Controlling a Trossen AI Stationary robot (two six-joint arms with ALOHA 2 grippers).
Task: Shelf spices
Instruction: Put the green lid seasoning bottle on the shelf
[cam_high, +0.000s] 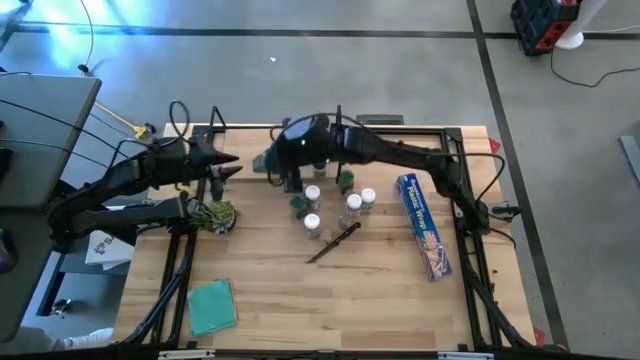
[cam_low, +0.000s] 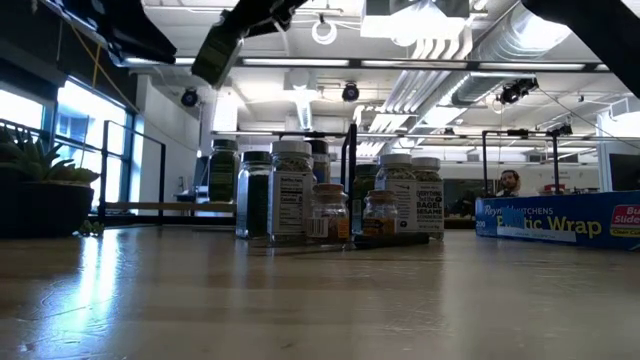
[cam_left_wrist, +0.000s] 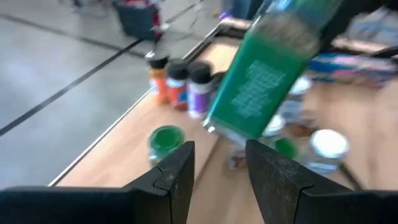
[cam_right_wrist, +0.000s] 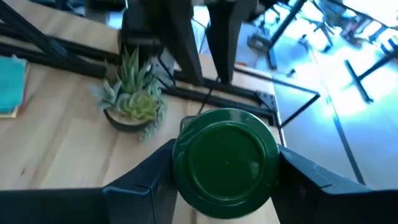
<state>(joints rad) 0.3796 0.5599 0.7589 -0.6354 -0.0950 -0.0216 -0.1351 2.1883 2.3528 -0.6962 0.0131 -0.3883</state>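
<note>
My right gripper (cam_right_wrist: 227, 171) is shut on a green-capped spice jar (cam_right_wrist: 225, 162) and holds it in the air above the table's far left part (cam_high: 272, 162). The left wrist view shows that jar's green label (cam_left_wrist: 261, 93), tilted. My left gripper (cam_left_wrist: 217, 177) stands open and empty just left of it (cam_high: 228, 165). Several more spice jars (cam_high: 335, 200) stand upright on their bases at the table's middle. Three black-capped jars (cam_left_wrist: 177, 81) stand by the far edge. A pale ledge (cam_low: 165, 207), perhaps the shelf, shows in the low view. My right gripper pinches the jar between its two fingers (cam_right_wrist: 155, 180), one on each side of the jar's wall just below the green cap (cam_right_wrist: 273, 168). The cap faces back toward the wrist. The jar is lifted clear of the table and tilted, its bottom toward my left gripper.
A potted succulent (cam_high: 215, 215) stands near the left arm. A dark-handled knife (cam_high: 335, 243) lies just in front of the jars, and a blue wrap box (cam_high: 425, 225) lies at the right. A teal cloth (cam_high: 212, 305) lies near the front left.
</note>
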